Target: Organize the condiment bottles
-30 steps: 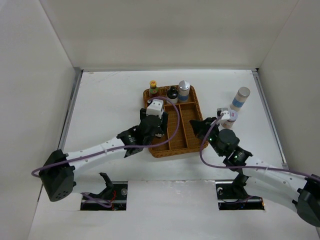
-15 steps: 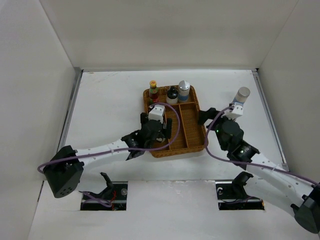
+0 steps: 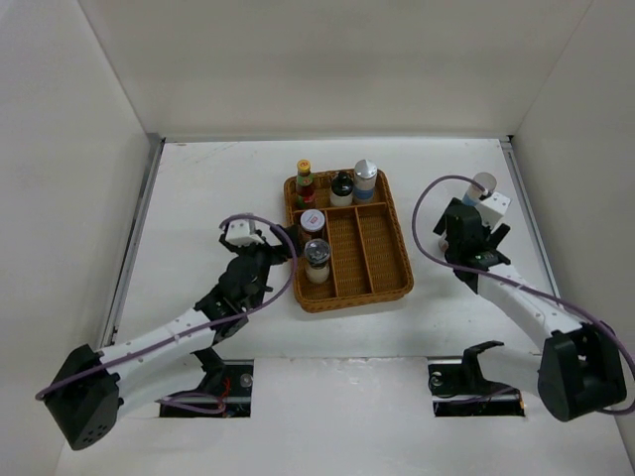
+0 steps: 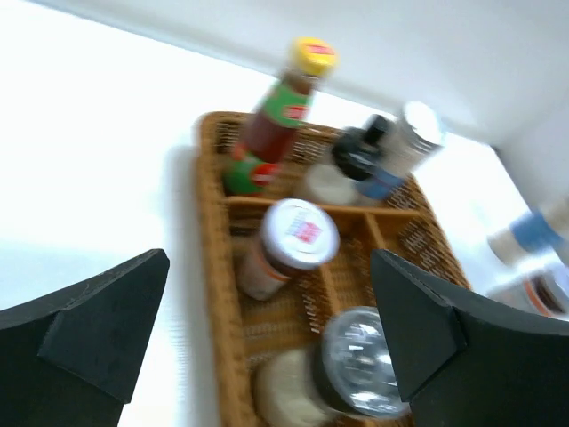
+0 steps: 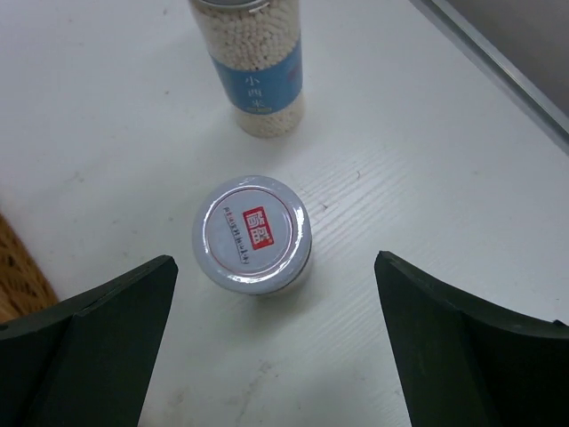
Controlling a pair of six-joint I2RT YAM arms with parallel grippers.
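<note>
Release: left hand (image 3: 270,246), wide open and empty, has backed off the wicker tray (image 3: 349,301), leaving jar (image 3: 312,220) and shaker (image 3: 317,256) in its left compartment; right hand (image 5: 274,267), open and empty too, hovers over a second jar (image 5: 252,233) on the table (image 5: 107,133), likely next

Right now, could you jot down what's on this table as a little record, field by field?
Tray: brown wicker tray, divided into compartments
Back row: yellow-capped bottle, dark bottle, grey-lidded shaker
Left compartment: white-lidded tray jar, shiny-lidded jar
Outside tray, to its right: blue-banded cylinder, loose white-lidded jar, both upright
Left gripper: open, empty, facing the tray
Right gripper: open, empty, above the loose white-lidded jar
</note>
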